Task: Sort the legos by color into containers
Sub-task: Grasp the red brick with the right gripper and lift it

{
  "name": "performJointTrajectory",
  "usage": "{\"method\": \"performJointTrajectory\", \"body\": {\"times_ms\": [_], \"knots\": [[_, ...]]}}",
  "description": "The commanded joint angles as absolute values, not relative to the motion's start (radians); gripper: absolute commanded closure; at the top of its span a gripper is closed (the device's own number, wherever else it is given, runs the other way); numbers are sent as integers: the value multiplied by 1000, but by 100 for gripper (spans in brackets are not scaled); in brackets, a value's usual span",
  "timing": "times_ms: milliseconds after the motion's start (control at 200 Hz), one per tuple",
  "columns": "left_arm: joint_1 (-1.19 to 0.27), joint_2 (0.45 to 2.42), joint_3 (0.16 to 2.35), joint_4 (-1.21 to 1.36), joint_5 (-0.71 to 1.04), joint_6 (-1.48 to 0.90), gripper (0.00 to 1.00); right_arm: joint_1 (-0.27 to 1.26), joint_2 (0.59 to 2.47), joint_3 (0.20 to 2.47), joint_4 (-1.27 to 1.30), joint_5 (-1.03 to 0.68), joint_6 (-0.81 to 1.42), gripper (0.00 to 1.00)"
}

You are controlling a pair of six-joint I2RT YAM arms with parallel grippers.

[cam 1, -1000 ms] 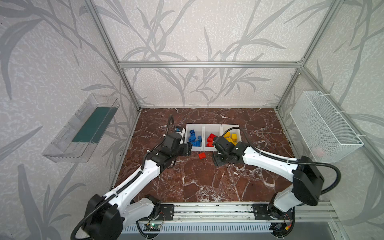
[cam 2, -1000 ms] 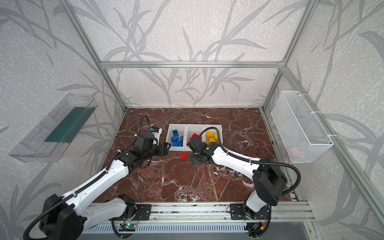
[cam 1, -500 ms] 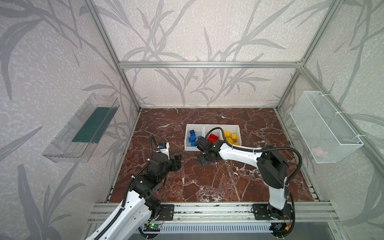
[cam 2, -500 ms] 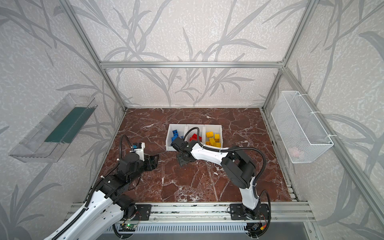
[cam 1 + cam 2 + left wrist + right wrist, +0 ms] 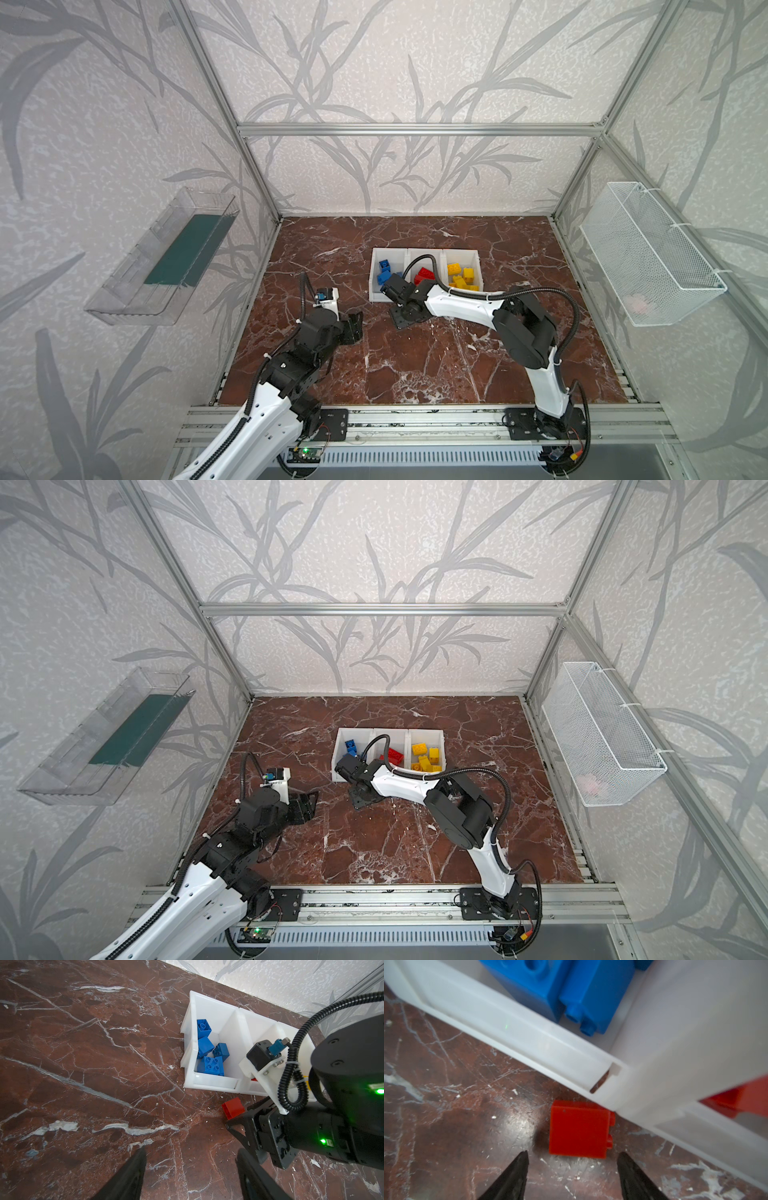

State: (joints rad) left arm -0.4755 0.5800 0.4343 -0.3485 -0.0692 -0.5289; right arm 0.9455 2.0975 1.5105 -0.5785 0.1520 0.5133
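Lego (image 5: pixel 579 1129), red, at containers (image 5: pixel 529 1043) edge, right claw (image 5: pixel 572 1153) apart before it, left claw (image 5: pixel 191 1148) apart over marble (image 5: pixel 83 1064).

The left gripper (image 5: pixel 191 1149) and right gripper (image 5: pixel 572 1152) have tapering black fingers (image 5: pixel 512 1178), on arms (image 5: pixel 461 305) of white links (image 5: pixel 257 424), bulky black joints (image 5: pixel 525 332), ribbed black cables (image 5: pixel 291 1076) and green lights (image 5: pixel 323 1141).
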Motion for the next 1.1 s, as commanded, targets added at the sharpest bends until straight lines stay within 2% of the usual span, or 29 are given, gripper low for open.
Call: {"method": "performJointTrajectory", "body": {"times_ms": [0, 565, 800, 1095], "knots": [[-471, 574, 427, -336, -65, -541, 29, 951, 2124, 1539, -587, 181, 531, 33], [-472, 578, 423, -331, -56, -552, 29, 946, 2160, 1544, -584, 212, 536, 58], [-471, 579, 422, -331, -55, -554, 29, 952, 2100, 1486, -585, 206, 542, 58], [-471, 580, 419, -326, -72, -558, 29, 1003, 1908, 1297, -575, 191, 585, 59]]}}
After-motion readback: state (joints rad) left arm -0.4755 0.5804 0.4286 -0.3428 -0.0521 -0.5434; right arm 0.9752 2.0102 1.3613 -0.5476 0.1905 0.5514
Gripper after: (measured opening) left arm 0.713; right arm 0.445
